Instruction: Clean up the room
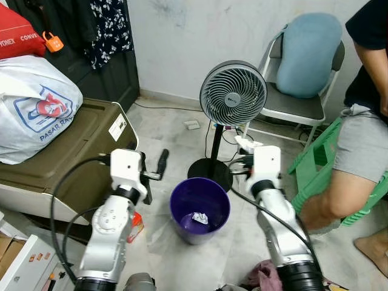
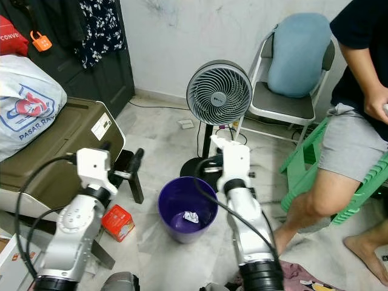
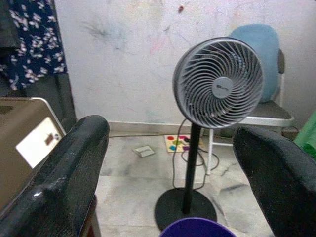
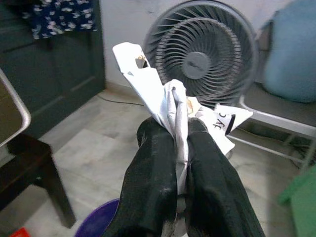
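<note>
Head views: 1 crumpled paper [image 1: 200, 217] lay in the purple bin [image 1: 199, 209] between both arms; a red box [image 2: 117, 222] remained on the floor. Left wrist: the left pincer [image 3: 170, 177] gaped empty. Right wrist: the right pincer [image 4: 180, 148] clamped white paper scrap [image 4: 170, 106] above the bin's rim.

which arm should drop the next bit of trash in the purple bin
Right. The right gripper is already shut on a crumpled white wrapper near the purple bin. The left gripper is open and empty.
</note>
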Available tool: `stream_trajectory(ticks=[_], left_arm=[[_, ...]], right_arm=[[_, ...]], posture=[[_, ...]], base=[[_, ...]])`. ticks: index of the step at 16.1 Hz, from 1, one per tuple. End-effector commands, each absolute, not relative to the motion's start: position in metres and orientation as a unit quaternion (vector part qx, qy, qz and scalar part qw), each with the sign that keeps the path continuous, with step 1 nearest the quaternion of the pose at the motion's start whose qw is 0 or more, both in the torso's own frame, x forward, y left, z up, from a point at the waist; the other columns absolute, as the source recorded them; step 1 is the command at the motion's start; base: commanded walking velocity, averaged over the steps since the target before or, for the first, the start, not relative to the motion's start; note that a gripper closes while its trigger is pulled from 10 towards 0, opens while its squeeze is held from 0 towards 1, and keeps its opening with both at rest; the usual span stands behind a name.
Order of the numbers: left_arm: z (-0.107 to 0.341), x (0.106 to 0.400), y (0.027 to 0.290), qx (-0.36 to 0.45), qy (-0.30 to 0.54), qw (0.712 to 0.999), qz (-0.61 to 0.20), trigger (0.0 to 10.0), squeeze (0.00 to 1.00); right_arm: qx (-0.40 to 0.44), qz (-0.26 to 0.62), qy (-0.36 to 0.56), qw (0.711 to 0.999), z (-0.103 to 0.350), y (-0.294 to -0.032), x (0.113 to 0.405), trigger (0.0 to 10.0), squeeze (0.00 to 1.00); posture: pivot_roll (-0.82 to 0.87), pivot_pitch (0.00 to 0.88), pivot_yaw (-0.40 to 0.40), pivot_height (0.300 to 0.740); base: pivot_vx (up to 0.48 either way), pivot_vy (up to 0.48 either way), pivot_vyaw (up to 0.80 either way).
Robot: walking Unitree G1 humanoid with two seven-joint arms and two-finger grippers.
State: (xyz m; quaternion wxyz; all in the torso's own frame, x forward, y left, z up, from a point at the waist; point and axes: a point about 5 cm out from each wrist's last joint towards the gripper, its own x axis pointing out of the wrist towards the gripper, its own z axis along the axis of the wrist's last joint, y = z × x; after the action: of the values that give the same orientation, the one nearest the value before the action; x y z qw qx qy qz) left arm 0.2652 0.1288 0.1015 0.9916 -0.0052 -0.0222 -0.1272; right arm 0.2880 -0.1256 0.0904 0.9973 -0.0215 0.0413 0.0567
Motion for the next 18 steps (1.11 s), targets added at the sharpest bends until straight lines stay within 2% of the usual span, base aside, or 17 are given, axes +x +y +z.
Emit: stream_trajectory(ticks=[1,4,11,18], left_arm=[[0.1018,0.2659,0.1294,-0.004,-0.026,0.991,-0.131,10.0,0.00],[0.1011,0.2684,0.1301,-0.003,-0.030,0.991,-0.132,10.0,0.00],[0.1000,0.2631,0.1285,-0.006,-0.033,0.990,-0.134,10.0,0.00],[0.0993,0.2617,0.1311,-0.001,-0.032,0.990,-0.135,10.0,0.00]], right_arm=[[-0.023,0.058,0.032,0.998,0.0977,-0.1240,0.2934,10.0,0.00],[-0.023,0.058,0.036,0.997,0.0980,-0.1227,0.2952,10.0,0.00],[-0.021,0.061,0.048,0.997,0.0951,-0.1214,0.2944,10.0,0.00],[-0.018,0.071,0.049,0.996,0.0949,-0.1175,0.2936,10.0,0.00]], posture=[[0.07,0.000,-0.036,0.740],[0.07,0.000,-0.039,0.740],[0.08,0.000,-0.050,0.740],[0.09,0.000,-0.053,0.740]], base=[[0.000,0.000,0.77],[0.000,0.000,0.77],[0.000,0.000,0.00],[0.311,0.000,0.00]])
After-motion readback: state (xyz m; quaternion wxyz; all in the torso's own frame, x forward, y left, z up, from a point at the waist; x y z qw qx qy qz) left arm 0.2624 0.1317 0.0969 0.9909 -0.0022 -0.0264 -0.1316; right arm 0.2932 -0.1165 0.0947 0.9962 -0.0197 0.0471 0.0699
